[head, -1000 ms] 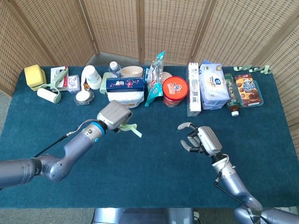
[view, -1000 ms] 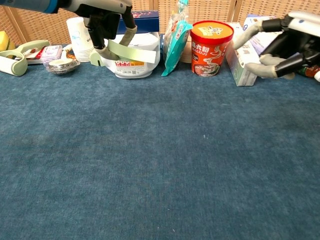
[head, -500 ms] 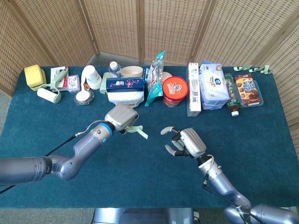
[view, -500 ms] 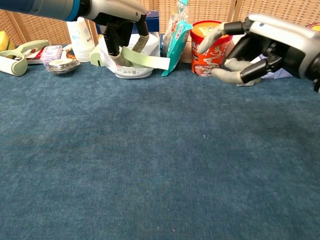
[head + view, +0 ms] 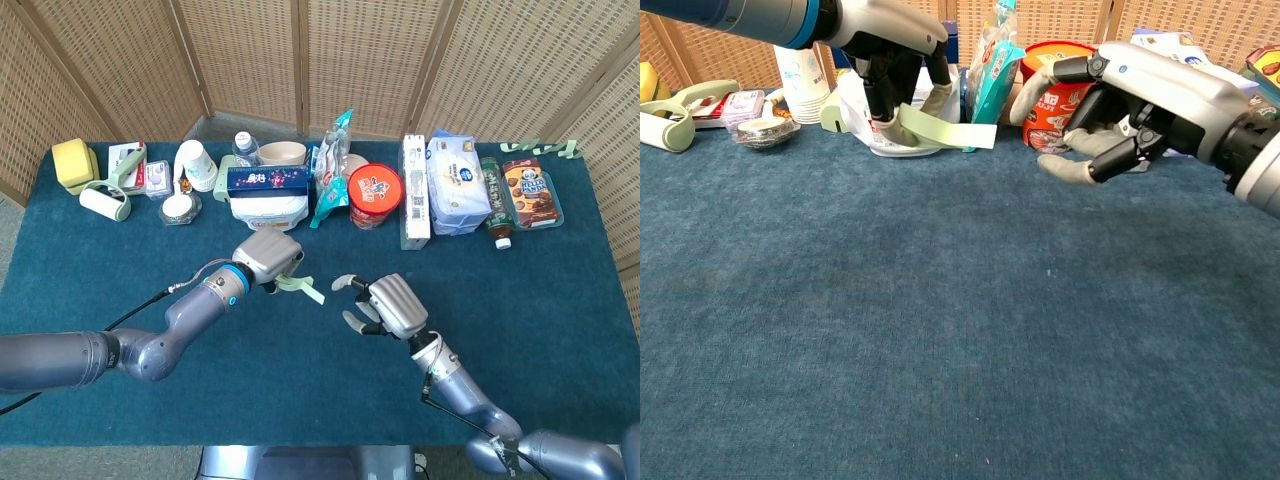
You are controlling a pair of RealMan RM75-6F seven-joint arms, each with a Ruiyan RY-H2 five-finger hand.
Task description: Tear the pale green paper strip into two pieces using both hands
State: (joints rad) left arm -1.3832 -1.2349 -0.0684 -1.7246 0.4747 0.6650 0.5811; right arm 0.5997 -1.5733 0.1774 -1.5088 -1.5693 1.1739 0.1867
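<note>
A pale green paper strip point(image 5: 303, 288) point(image 5: 945, 127) juts out to the right from my left hand point(image 5: 268, 257) point(image 5: 896, 62), which pinches one end of it above the blue table. The strip's free end hangs in the air, pointing toward my right hand point(image 5: 385, 305) point(image 5: 1120, 100). That hand hovers a short way right of the strip with its fingers spread and curved, holding nothing. A small gap separates its fingertips from the strip's free end.
A row of goods lines the table's far side: a white tub point(image 5: 268, 208), a teal snack bag point(image 5: 331, 170), a red noodle cup point(image 5: 375, 195) point(image 5: 1060, 80), white boxes point(image 5: 415, 190), paper cups point(image 5: 196, 164) and a lint roller point(image 5: 105, 203).
Both hands have moved toward each other: the left one carried the strip rightward, the right one swept left, closing the gap to the strip's free end.
</note>
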